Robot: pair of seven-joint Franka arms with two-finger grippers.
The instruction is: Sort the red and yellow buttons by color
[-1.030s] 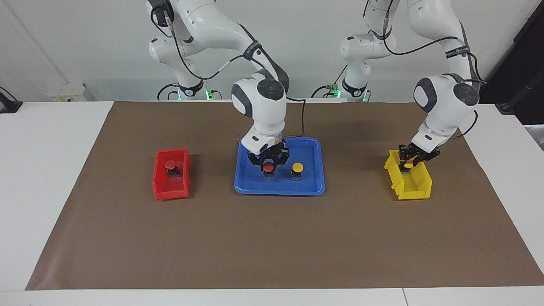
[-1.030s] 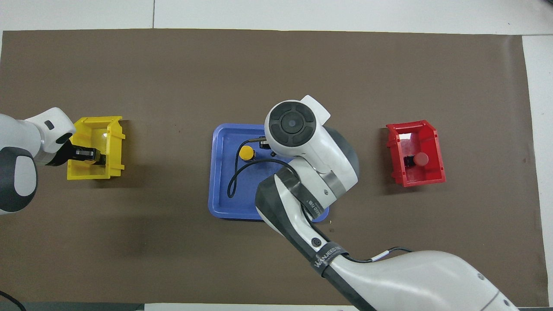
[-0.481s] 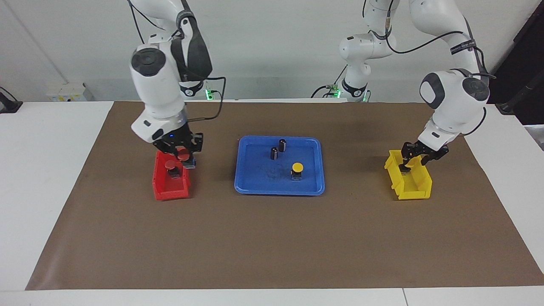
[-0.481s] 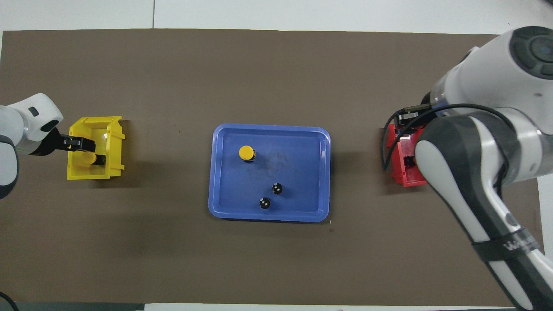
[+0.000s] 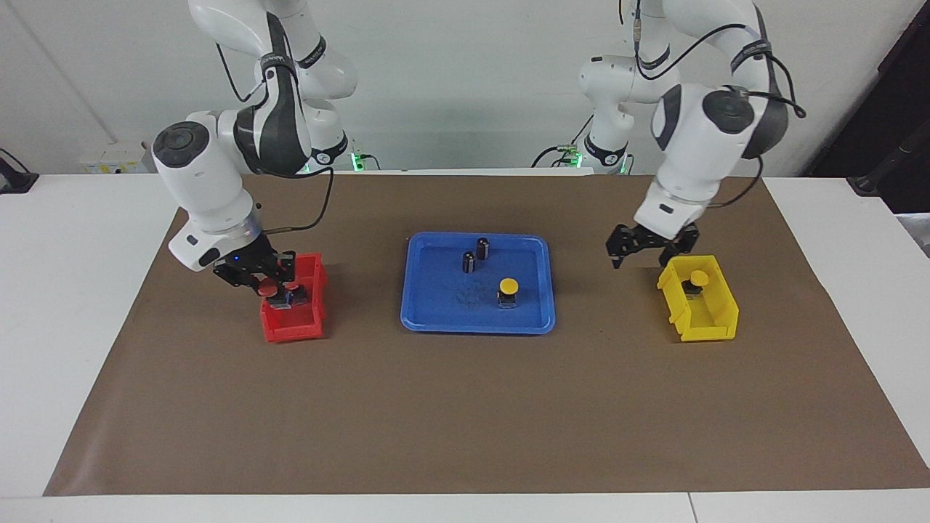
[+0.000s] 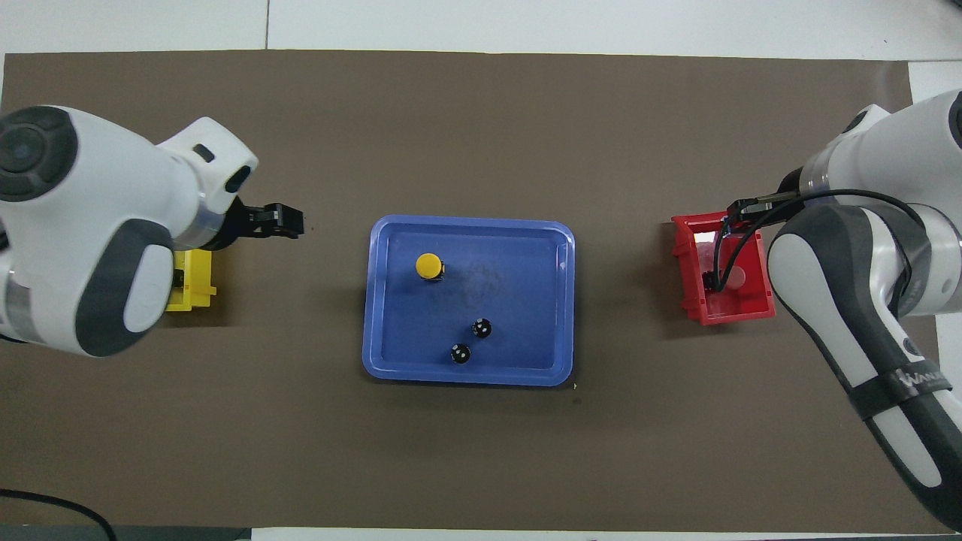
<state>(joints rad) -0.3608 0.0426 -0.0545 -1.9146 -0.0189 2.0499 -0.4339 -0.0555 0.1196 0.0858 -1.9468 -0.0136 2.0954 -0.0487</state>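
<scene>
My right gripper (image 5: 261,280) is low over the red bin (image 5: 290,327), shut on a red button (image 5: 270,290). A second button's black base (image 5: 294,295) shows in the bin beside it. In the overhead view the right arm covers a small part of the red bin (image 6: 691,263). My left gripper (image 5: 641,254) is open and empty, over the mat between the blue tray (image 5: 476,325) and the yellow bin (image 5: 701,327); it also shows in the overhead view (image 6: 284,220). One yellow button (image 5: 698,278) sits in the yellow bin. Another yellow button (image 5: 508,286) (image 6: 429,265) stands on the tray.
Two small dark cylinders (image 5: 482,247) (image 5: 469,261) stand on the tray nearer to the robots than the yellow button; they also show in the overhead view (image 6: 482,327) (image 6: 460,353). A brown mat (image 5: 465,407) covers the table. The left arm hides most of the yellow bin (image 6: 192,282) from above.
The right gripper carried a red button from the tray to the red bin and still holds it. The left gripper left a yellow button in the yellow bin and moved toward the tray.
</scene>
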